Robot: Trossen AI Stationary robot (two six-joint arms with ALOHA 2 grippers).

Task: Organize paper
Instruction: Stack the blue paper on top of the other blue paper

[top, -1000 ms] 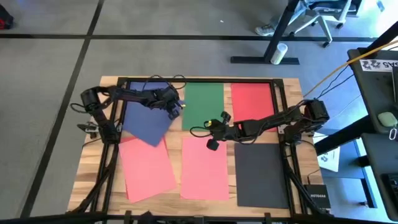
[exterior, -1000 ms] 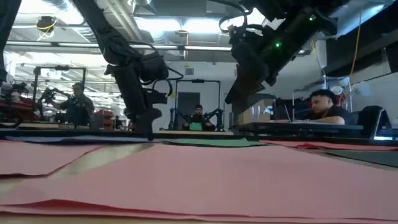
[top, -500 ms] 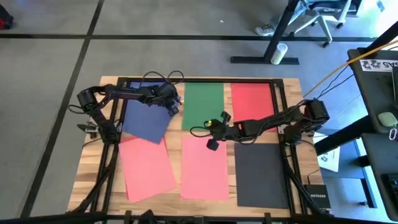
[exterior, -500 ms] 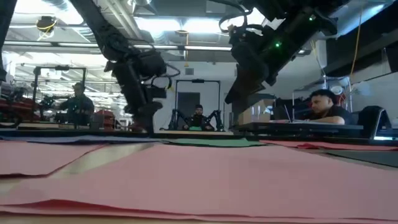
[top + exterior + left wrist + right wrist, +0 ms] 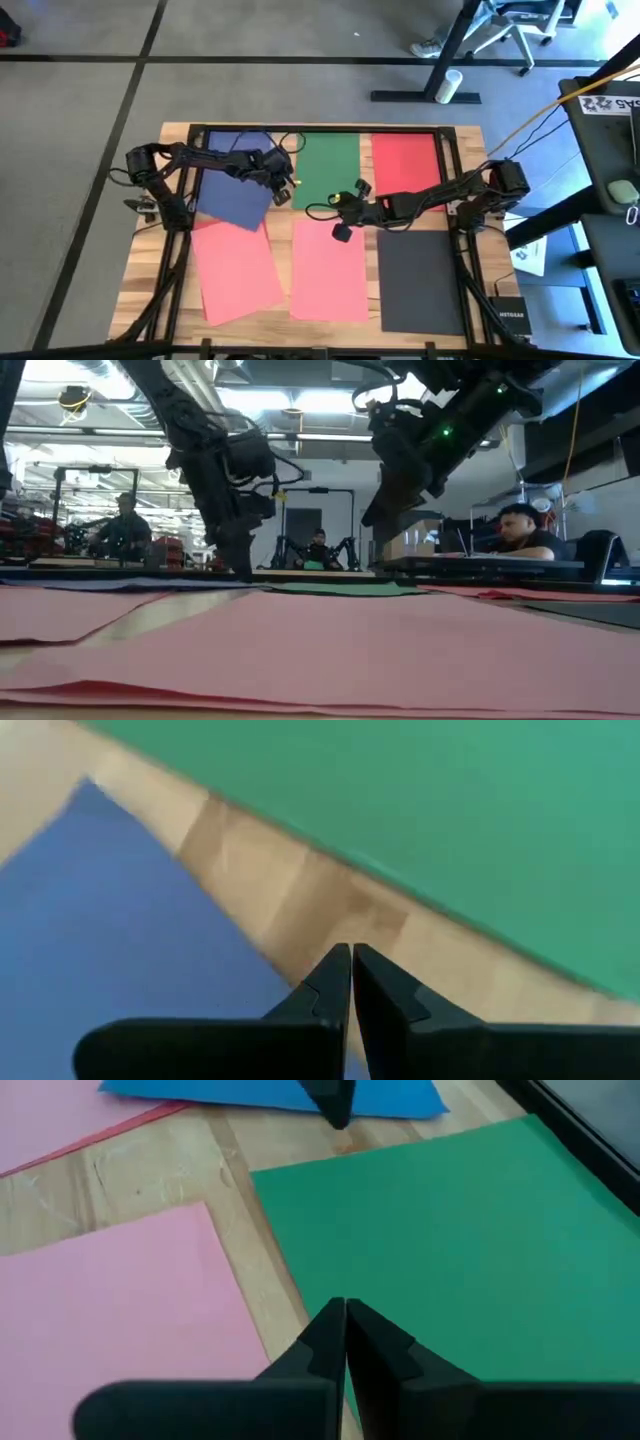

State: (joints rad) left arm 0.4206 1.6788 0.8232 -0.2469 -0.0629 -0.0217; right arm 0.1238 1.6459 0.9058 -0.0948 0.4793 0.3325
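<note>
Wooden table point(image 5: 150, 250) carries six sheets in two rows of three, and we read them from the left side across. At the far left of the back row we find the blue sheet point(image 5: 232, 180), lying tilted rather than square to the table edge. In front of it lies a salmon pink sheet point(image 5: 237, 268), also slightly skewed, with a thin red edge showing at its upper left corner where it meets the blue sheet.

We locate the left gripper point(image 5: 283, 180) at the right-hand corner of the blue sheet, low on the bare wood strip between the blue sheet and the green sheet point(image 5: 325, 168). In the left wrist view its fingers point(image 5: 330, 988) are pressed together with nothing visible between them, their tips over the wood just beside the blue edge.

In the middle column we see the green sheet at the back and a second salmon pink sheet point(image 5: 328, 270) at the front. The right gripper point(image 5: 338, 212) hovers over the seam between these two; in the right wrist view its jaws are closed tip to tip and empty.

At the right we note the red sheet point(image 5: 405, 160) at the back and the dark grey sheet point(image 5: 420, 280) at the front
</note>
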